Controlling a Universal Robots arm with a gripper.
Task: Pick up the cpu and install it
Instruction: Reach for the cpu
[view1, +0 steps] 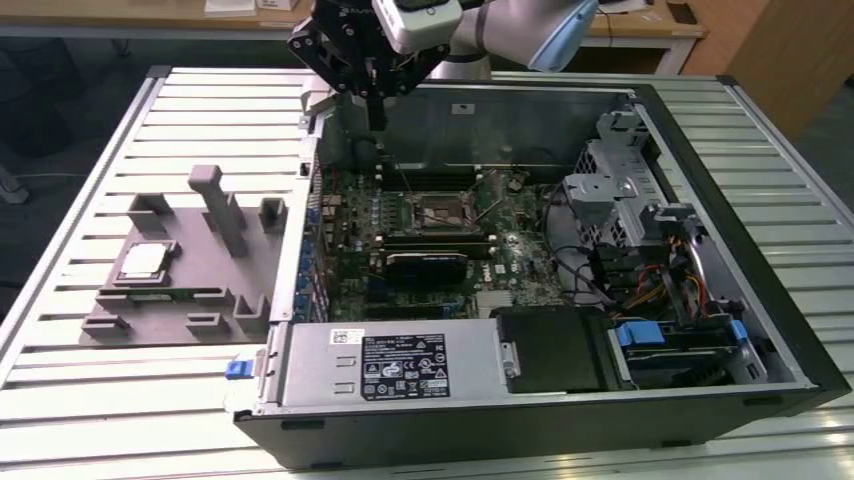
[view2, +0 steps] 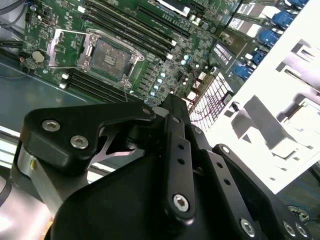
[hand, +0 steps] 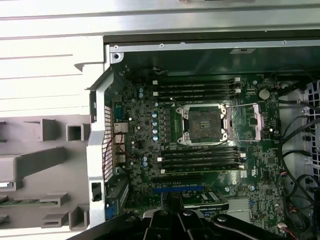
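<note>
While the cpu (view1: 144, 262) sits flat on the grey tray (view1: 238, 275), presented for pickup, the gripper (view1: 378, 124) hangs over the computer case (view1: 534, 115), closed and empty. The socket (view1: 441, 212) lies open for installation.

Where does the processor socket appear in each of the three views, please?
Exterior view: socket mid-board, inside the open case.
First wrist view: socket between the memory slot rows, its cover flipped open.
Second wrist view: socket between the memory slot rows, cover open.
Shared landmark: the grey tray beside the case.
</note>
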